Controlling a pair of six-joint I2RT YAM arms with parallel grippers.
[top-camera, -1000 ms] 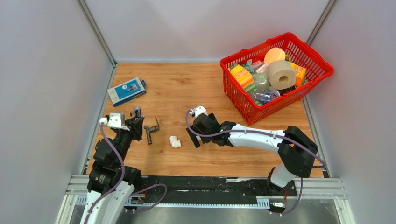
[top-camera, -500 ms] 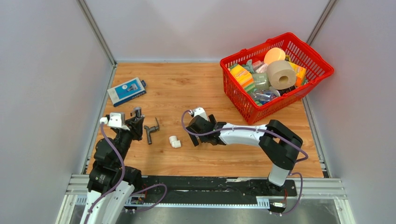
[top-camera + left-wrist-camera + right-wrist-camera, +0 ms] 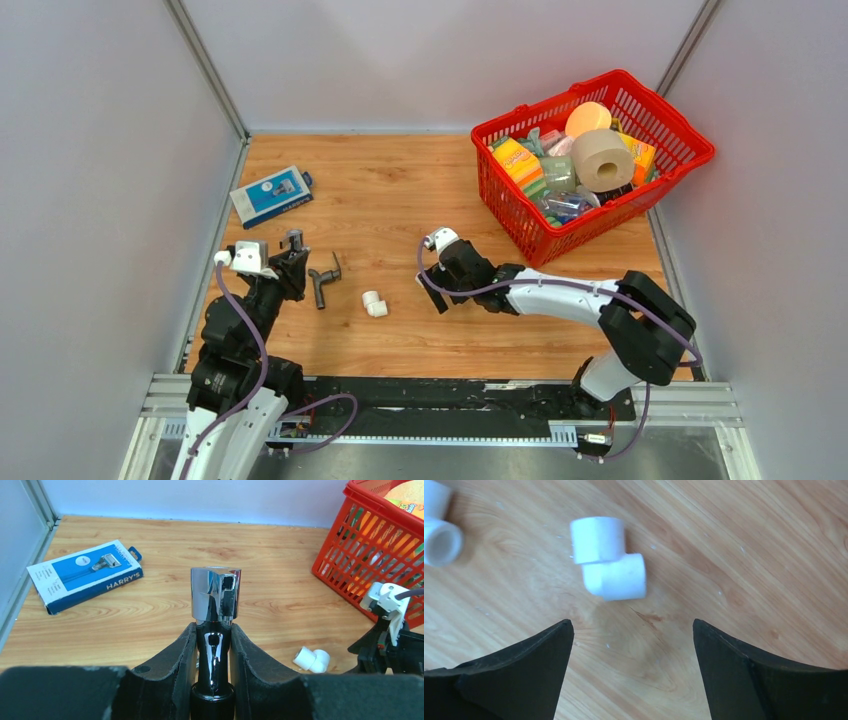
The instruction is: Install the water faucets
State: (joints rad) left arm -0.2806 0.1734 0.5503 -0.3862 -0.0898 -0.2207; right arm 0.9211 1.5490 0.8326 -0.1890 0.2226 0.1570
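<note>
Firmly clenched in the left fingers (image 3: 170, 670) stood a shiny chrome metal faucet (image 3: 215, 600); the right fingers (image 3: 524, 675) gaped empty beside a white plastic elbow fitting (image 3: 609, 560).

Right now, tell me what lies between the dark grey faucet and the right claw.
A white elbow fitting lies between dark grey faucet and right claw, touching neither; top view.

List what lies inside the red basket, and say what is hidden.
In the red basket: a paper roll, an orange ball, coloured sponges and clear plastic items. The pile covers whatever lies beneath.
</note>
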